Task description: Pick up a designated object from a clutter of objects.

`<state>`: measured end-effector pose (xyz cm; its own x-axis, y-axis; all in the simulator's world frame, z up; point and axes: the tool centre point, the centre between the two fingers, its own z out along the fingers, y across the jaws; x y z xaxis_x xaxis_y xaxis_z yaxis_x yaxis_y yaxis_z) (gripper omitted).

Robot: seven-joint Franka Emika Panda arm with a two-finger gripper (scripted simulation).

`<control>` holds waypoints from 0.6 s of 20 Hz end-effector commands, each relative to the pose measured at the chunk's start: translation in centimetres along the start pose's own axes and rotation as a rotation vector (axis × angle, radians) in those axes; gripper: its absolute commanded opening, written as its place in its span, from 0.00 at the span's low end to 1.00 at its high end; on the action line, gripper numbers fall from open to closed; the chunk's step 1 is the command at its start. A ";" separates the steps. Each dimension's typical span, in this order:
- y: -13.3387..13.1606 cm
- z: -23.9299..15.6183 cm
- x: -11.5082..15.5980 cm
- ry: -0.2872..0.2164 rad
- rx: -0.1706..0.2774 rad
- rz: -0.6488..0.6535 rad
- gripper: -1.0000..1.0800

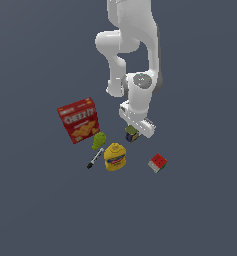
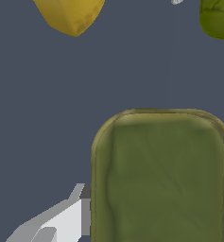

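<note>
The designated tin (image 2: 163, 179) fills much of the wrist view with its olive-green rounded-rectangular top. In the exterior view the tin (image 1: 131, 134) shows only as a small dark blue and olive patch under my hand. My gripper (image 1: 135, 130) is lowered straight onto it. One grey finger (image 2: 66, 220) stands right against the tin's side. The other finger is out of view, so I cannot tell whether the jaws press on the tin. The tin sits level with the rest of the clutter.
A red Cheez-It box (image 1: 79, 120) lies to the exterior view's left. A green fruit (image 1: 99, 140), a black marker (image 1: 95, 159) and a yellow mustard bottle (image 1: 115, 157) lie close by. A red-green-white cube (image 1: 158, 163) sits to the exterior view's right.
</note>
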<state>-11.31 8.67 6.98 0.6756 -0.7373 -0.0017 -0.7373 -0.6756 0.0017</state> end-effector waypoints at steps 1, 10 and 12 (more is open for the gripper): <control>0.0 -0.9 0.3 0.002 0.003 0.000 0.00; 0.9 -6.0 1.6 0.001 0.004 0.000 0.00; 1.1 -7.6 2.0 0.000 0.004 0.000 0.00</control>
<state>-10.95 6.77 13.24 0.6757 -0.7372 -0.0031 -0.7372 -0.6757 0.0008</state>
